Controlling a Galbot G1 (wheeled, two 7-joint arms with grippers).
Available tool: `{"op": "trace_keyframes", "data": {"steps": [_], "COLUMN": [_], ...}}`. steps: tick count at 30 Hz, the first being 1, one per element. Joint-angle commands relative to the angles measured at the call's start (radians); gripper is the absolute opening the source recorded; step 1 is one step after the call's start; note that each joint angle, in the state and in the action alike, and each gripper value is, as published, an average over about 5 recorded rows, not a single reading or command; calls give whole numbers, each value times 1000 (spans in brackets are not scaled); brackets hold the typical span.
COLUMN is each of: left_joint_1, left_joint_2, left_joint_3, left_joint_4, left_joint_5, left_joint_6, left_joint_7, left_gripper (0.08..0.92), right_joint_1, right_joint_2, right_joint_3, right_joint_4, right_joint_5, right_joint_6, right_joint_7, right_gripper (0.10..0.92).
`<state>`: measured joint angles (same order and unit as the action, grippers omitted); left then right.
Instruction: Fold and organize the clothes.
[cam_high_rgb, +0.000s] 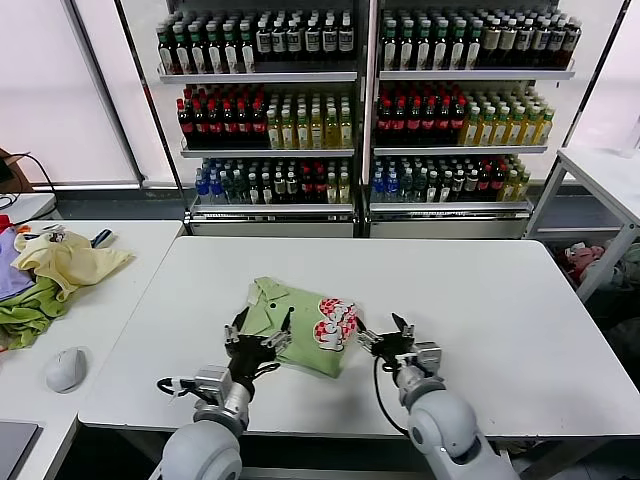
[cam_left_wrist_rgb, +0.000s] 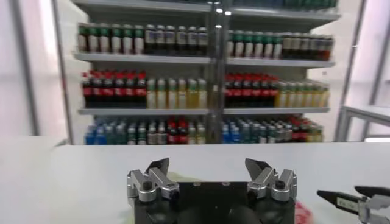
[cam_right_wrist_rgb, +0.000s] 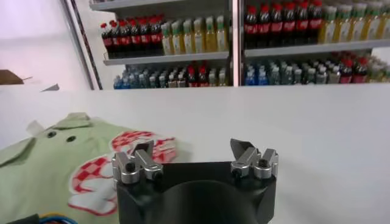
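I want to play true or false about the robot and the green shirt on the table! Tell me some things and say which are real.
1. The green shirt lies folded on the white table. True.
2. The left claw is squeezing the shirt. False: its fingers are spread open and hold nothing.
3. The right claw is open and sits beside the shirt. True.
4. The shirt has a blue star picture. False: its picture is red and white.
5. A yellow garment lies on the other table to the robot's left. True.
6. The shelves behind the table hold books. False: they hold bottles.
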<state>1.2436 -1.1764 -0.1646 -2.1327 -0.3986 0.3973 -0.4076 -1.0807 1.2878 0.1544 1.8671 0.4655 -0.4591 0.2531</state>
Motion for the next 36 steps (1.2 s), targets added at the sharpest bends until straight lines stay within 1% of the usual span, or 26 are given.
{"op": "trace_keyframes", "data": {"steps": [1,8,11,18,23,30,33,36], "left_joint_1": [105,124,126,123,118,116,115,112], "left_joint_2": [53,63,64,65,65,71,72,73], "left_joint_3": [-155,-172,-172,-169,-165,-164,-161,-158], "left_joint_4": [-46,-58,-64,-62,-57,-55,-53,-51], "left_joint_5": [1,-7,-9,-12,-12,-18,-20,-20], "left_joint_6": [-37,-40,-40,-39,-39,-39,-39,-39], "left_joint_7": [-10,-12,-13,-13,-13,-12,-12,-12], "left_gripper": [823,823,823,823,823,823,823,823], "right_joint_1": [134,154,156,152,161,242,293,362], "right_joint_2": [191,236,236,221,202,90,33,-30], "right_joint_3": [-166,-147,-128,-97,-89,-95,-109,-139], "right_joint_4": [-201,-227,-226,-231,-250,-303,-333,-379], "right_joint_5": [34,157,185,193,121,-51,-87,-107], "right_joint_6": [36,57,66,65,64,28,10,-3], "right_joint_7": [163,215,226,238,211,75,4,-69], "right_gripper": [823,821,775,587,448,249,181,129]}}
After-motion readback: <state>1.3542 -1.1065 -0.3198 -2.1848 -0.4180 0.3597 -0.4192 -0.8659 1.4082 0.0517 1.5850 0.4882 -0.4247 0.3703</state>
